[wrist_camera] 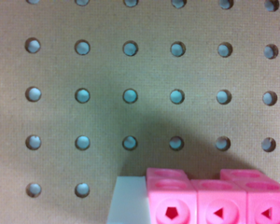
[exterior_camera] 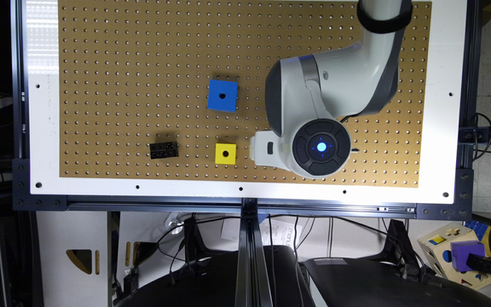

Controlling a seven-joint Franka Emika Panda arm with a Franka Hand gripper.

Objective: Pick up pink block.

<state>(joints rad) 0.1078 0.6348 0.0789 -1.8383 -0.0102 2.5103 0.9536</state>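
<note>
Pegboard fills your wrist view, with the pink block point(wrist_camera: 219, 200) at the lower edge, right at the gripper's fingers. You cannot tell whether the gripper is apart. You are already down at the block.

Exterior view looks straight down from high above; wrist view sits close over the same pegboard point(exterior_camera: 143, 64).

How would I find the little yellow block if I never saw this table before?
Start with the brown pegboard full of holes. Near its front edge, in the middle, the yellow block sits between the black studded brick on the exterior view's left and the robot's white arm on the right. It is a smaller cube than the blue block behind it, with one round hole on top.
</note>
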